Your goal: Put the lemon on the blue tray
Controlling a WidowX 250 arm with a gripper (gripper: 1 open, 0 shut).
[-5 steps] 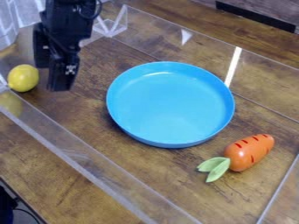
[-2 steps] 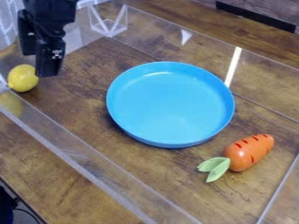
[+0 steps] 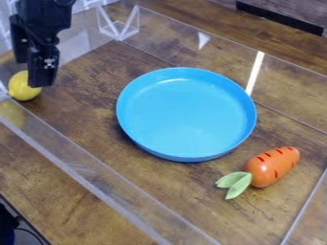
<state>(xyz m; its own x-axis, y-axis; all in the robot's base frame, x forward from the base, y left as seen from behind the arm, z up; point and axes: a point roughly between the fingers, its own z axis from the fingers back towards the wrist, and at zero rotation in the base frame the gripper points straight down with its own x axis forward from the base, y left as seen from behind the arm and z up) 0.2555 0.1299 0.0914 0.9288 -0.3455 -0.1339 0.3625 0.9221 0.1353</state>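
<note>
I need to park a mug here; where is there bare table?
Bare wood lies between the lemon and blue tray, and between the tray and the carrot, though narrower. It's crowded at the lemon, with the fingers close by.

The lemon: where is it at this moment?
In the camera view, the lemon lies on the wooden table at the far left, beside the clear barrier, just below the gripper's fingers, well left of the blue tray.
</note>
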